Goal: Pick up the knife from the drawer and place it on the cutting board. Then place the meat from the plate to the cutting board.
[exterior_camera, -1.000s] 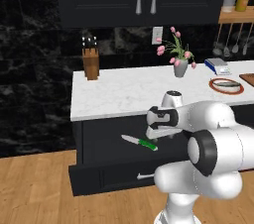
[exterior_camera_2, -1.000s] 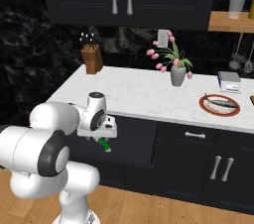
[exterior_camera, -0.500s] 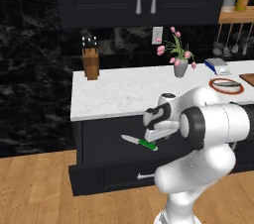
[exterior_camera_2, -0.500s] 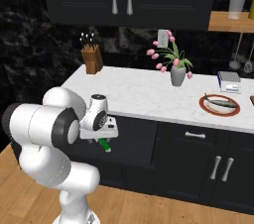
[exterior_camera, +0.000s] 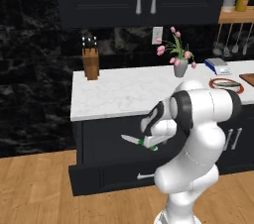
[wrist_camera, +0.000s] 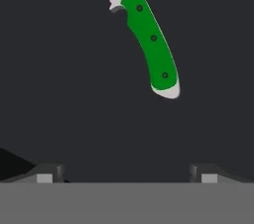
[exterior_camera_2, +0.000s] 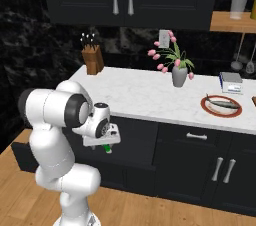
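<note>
step: reaching for knife | gripper (wrist_camera: 126, 173): spread wide, empty, poised above the pulled-out drawer (exterior_camera: 99, 181) to straddle the handle | knife (wrist_camera: 149, 39): flat on drawer floor, untouched | meat (exterior_camera_2: 223, 103): on plate (exterior_camera_2: 206, 105) near table's right end, for later

The knife (wrist_camera: 149, 39) had a smooth green plastic-looking handle and matt silver blade; the surface (exterior_camera: 124, 91) looked like polished white marble.
</note>
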You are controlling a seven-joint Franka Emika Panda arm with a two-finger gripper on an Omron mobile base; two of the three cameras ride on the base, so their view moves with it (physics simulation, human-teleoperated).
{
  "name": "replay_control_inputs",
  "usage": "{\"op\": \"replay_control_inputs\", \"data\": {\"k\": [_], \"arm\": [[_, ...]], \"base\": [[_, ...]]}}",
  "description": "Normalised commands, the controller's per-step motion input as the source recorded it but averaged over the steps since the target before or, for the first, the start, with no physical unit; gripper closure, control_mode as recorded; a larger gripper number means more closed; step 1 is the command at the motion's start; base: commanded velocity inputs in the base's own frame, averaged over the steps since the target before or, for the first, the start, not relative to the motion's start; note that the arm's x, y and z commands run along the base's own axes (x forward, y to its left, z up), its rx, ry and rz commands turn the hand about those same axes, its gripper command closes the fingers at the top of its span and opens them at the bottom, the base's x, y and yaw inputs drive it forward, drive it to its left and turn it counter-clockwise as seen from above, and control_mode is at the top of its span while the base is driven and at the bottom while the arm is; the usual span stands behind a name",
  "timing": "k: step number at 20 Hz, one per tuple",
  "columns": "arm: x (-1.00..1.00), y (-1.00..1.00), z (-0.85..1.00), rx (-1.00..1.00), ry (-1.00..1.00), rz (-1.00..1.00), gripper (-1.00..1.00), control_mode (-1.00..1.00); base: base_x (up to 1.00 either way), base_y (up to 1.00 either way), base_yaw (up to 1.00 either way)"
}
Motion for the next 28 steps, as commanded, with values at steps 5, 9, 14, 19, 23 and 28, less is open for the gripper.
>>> {"op": "replay_control_inputs", "data": {"k": [5, 9, 14, 19, 23, 28], "arm": [[0.32, 0.00, -0.26, 0.00, 0.00, 0.01, -1.00, -1.00], [0.29, 0.00, -0.28, 0.00, 0.00, 0.01, -1.00, -1.00], [0.21, 0.00, -0.43, 0.00, -0.04, 0.01, -1.00, -1.00], [0.25, 0.00, -0.45, 0.00, -0.04, 0.01, -1.00, -1.00], [0.35, 0.00, -0.36, 0.00, -0.04, 0.00, -1.00, -1.00], [0.35, 0.00, -0.32, 0.00, -0.02, 0.00, -1.00, -1.00]], "base": [[0.00, 0.00, 0.00], [0.00, 0.00, 0.00], [0.00, 0.00, 0.00], [0.00, 0.00, 0.00], [0.00, 0.00, 0.00], [0.00, 0.00, 0.00]]}}
